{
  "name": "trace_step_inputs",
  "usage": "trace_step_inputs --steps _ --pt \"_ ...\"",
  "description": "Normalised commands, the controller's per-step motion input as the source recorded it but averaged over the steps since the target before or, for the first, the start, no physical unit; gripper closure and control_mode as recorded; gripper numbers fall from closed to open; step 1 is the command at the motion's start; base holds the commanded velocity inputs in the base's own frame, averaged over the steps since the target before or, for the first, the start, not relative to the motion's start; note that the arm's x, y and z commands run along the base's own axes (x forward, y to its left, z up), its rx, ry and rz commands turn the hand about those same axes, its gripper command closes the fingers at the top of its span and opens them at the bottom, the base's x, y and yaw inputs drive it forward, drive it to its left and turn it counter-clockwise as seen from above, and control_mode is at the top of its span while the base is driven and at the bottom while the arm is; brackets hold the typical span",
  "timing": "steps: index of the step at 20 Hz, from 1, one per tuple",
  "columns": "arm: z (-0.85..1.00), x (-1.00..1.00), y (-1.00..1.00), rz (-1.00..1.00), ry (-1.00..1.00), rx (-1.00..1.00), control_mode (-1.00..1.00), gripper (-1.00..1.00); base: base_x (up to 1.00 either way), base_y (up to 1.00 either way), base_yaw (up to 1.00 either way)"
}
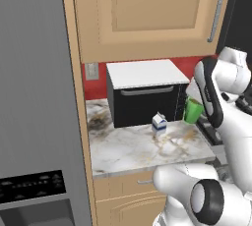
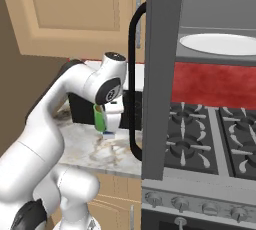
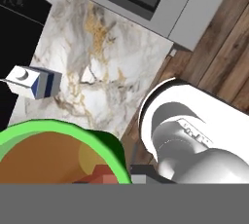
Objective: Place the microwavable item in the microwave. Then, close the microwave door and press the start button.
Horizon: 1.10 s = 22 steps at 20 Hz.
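My gripper (image 2: 107,123) is shut on the microwavable item (image 1: 193,110), a bright green cup, and holds it upright above the marble counter (image 1: 147,147) near its right end. In the hand view the cup's green rim (image 3: 104,142) and the brown liquid (image 3: 44,162) lie close at the lower left. The cup's green side (image 2: 99,119) peeks out to the left of the hand. The microwave (image 2: 220,9) hangs above the stove with its round white turntable plate (image 2: 220,44) showing. The microwave door (image 2: 157,74) stands open, edge-on, with its curved black handle (image 2: 132,74) toward the arm.
A white-and-blue milk carton (image 1: 158,123) stands on the counter before a black box oven (image 1: 145,97) with a white top. A gas stove (image 2: 210,139) lies right of the counter. A grey fridge (image 1: 34,97) walls off the left, and wooden cabinets (image 1: 147,9) hang above.
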Motion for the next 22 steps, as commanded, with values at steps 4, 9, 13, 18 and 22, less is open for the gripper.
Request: trace_step_inputs --steps 4,9,13,18,22 --pt "-0.09 0.0 0.42 0.04 0.09 -0.05 -1.0 1.0 0.0 0.0 0.0" --pt "-0.42 0.0 0.36 0.07 0.09 -0.02 -1.0 1.0 0.0 0.0 0.0" --pt "-0.27 0.0 0.37 0.05 0.05 -0.01 -1.0 1.0 0.0 0.0 0.0" --pt "0.0 -0.12 0.17 0.0 -0.05 -0.02 1.0 1.0 -0.58 0.16 0.0" --pt "0.0 0.0 0.0 0.0 0.0 0.0 1.0 1.0 -1.0 -0.1 -0.05"
